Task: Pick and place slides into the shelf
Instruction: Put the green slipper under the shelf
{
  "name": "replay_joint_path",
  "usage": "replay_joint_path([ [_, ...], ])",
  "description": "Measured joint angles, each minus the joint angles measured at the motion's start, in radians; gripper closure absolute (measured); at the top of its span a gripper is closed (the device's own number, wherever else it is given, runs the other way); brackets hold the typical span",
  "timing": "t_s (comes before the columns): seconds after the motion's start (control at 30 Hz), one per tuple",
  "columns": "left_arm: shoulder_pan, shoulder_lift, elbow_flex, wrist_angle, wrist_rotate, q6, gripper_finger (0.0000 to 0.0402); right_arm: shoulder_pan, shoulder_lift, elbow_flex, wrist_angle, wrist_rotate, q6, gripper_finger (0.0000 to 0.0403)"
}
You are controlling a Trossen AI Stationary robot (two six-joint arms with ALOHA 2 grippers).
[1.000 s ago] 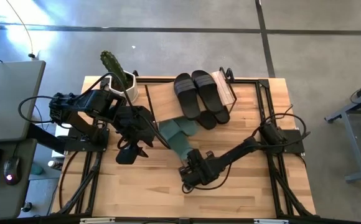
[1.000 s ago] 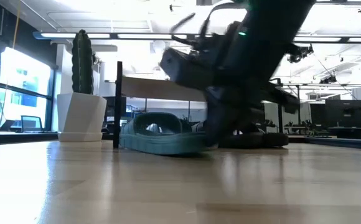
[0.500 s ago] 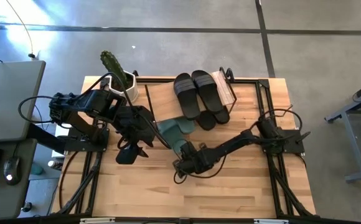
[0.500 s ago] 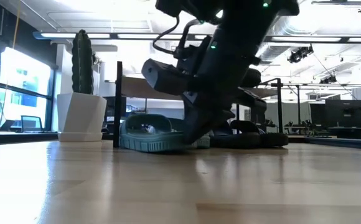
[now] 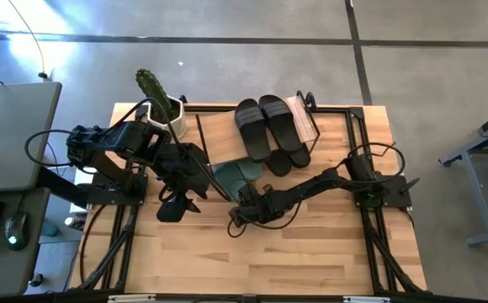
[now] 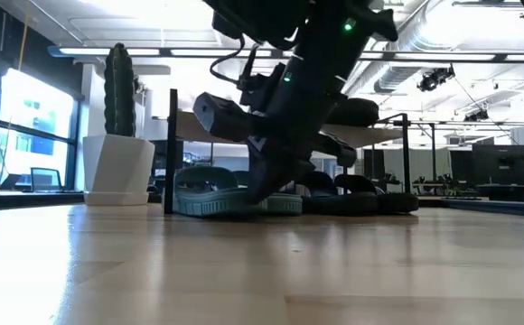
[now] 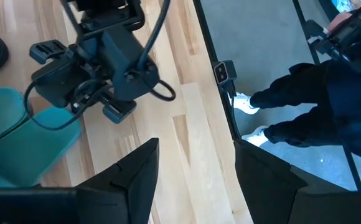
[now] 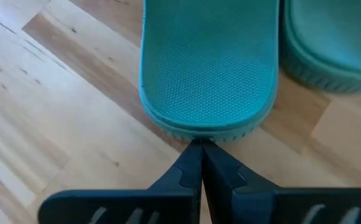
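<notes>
R gripper (image 8: 200,144) has its fingers pressed together, nothing clamped; the tips touch the heel edge of a green slide (image 8: 208,62) lying flat on the tabletop. A 2nd green slide (image 8: 330,43) lies just beside it. In the high view the R gripper (image 5: 242,208) sits near the table's middle, w/ the green slides (image 5: 234,177) just beyond it toward the far edge, partly hidden by the arms. Low view: R gripper (image 6: 255,188) is down at the tabletop against the green slide (image 6: 210,191).

L gripper (image 7: 193,171) hangs w/ fingers apart, holding nothing, above bare wood near the L edge; in the high view it (image 5: 185,200) is just L of the green slides.

Shelf (image 5: 303,118) stands at the far edge, R of centre. Two black slides (image 5: 269,124) lie side by side on its top board; two more black ones show at its near side, on the tabletop as far as can be told.

Cactus pot (image 5: 164,105) stands by the far L corner. A person's legs (image 7: 305,106) show on the floor beyond the table edge in the L wrist view.
</notes>
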Motion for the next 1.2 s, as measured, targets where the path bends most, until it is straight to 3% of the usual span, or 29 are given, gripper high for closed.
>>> replay_joint_path([
  [0.6,0.0,0.0,0.0,0.0,0.0,0.0,0.0208,-0.096,0.0,0.0,0.145,-0.081,-0.194,0.0403],
  [1.2,0.0,0.0,0.0,0.0,0.0,-0.001,0.0208,-0.141,0.0,0.0,0.161,-0.087,-0.179,0.0403],
])
